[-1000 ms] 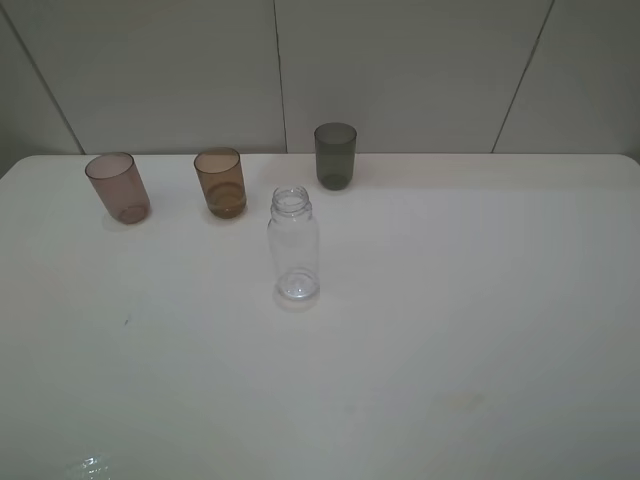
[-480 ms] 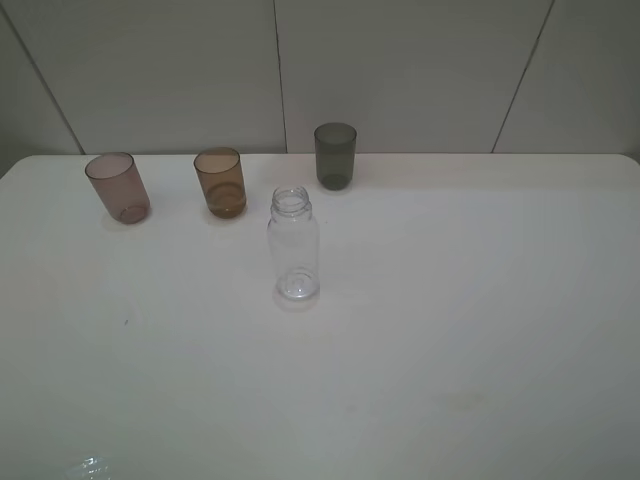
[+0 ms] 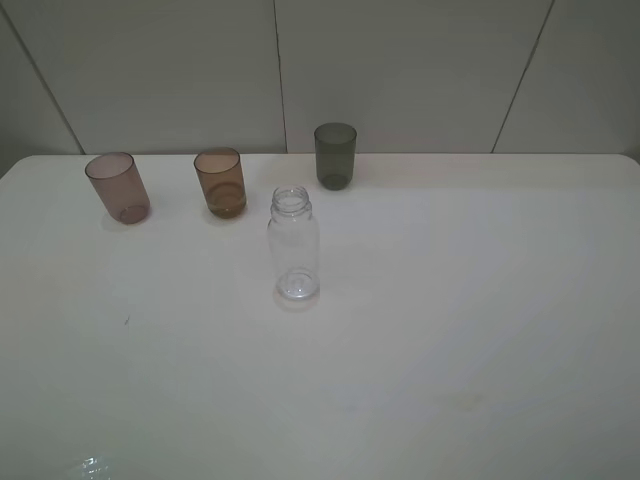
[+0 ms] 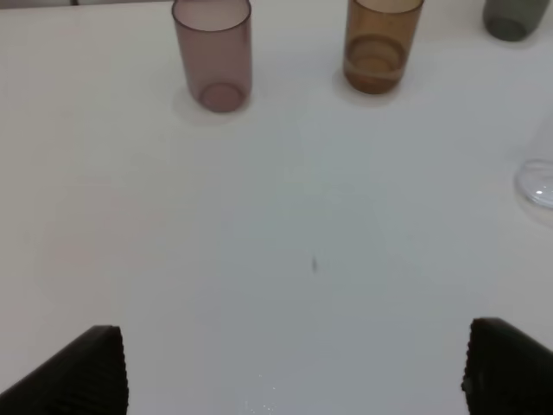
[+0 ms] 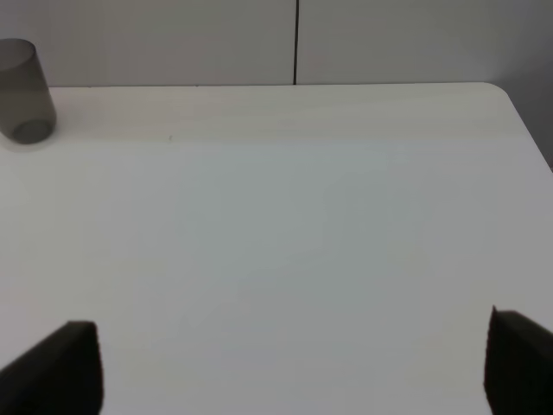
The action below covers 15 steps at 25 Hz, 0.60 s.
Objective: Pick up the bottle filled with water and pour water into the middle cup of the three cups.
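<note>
The clear bottle (image 3: 293, 245) stands upright on the white table (image 3: 450, 300), its neck uncapped; only its base (image 4: 537, 180) shows in the left wrist view. Behind it stand the three cups: pinkish-mauve (image 3: 118, 187) (image 4: 214, 52), the amber-brown middle cup (image 3: 221, 182) (image 4: 378, 45), and dark grey (image 3: 335, 155) (image 5: 23, 102). The middle cup has a little liquid at its bottom. My left gripper (image 4: 302, 372) is open, well short of the cups, with nothing between its fingers. My right gripper (image 5: 294, 363) is open too, over bare table. Neither arm shows in the exterior high view.
A grey panelled wall (image 3: 400, 70) rises behind the table's far edge. The table's right corner (image 5: 510, 95) is rounded. A small dark speck (image 4: 314, 264) marks the tabletop ahead of the left gripper.
</note>
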Each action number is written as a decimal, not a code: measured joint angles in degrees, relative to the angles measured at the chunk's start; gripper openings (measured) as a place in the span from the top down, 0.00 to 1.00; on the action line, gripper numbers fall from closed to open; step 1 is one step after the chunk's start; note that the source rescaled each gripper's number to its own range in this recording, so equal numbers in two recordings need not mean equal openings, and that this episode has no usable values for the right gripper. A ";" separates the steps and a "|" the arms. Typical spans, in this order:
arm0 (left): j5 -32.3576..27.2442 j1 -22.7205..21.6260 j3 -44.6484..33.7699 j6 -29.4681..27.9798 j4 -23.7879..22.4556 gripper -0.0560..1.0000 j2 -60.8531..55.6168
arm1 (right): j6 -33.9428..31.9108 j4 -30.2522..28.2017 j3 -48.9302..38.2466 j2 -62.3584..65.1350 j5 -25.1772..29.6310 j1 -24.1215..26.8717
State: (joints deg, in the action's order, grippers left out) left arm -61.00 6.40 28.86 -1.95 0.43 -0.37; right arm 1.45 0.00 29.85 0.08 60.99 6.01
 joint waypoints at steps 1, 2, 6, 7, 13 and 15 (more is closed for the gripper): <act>0.00 0.00 0.00 -0.26 -0.43 0.00 0.00 | 0.00 0.00 0.00 0.00 0.00 0.00; 0.00 0.00 0.00 -0.68 -0.43 0.00 0.00 | 0.00 0.00 0.00 0.00 0.00 0.00; 0.00 0.00 0.00 -1.04 -0.05 0.00 0.00 | 0.00 0.00 0.00 0.00 0.00 0.00; 0.00 0.00 0.00 -1.04 -0.05 0.00 0.00 | 0.00 0.00 0.00 0.00 0.00 0.00; 0.00 0.00 0.00 -0.57 -0.43 0.00 0.00 | 0.00 0.00 0.00 0.00 0.00 0.00; 0.00 0.00 0.00 -0.37 -0.43 0.00 0.00 | 0.00 0.00 0.00 0.00 0.00 0.00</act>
State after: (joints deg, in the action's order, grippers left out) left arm -61.00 6.40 28.86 -2.32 0.00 -0.37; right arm 1.45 0.00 29.85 0.08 60.99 6.01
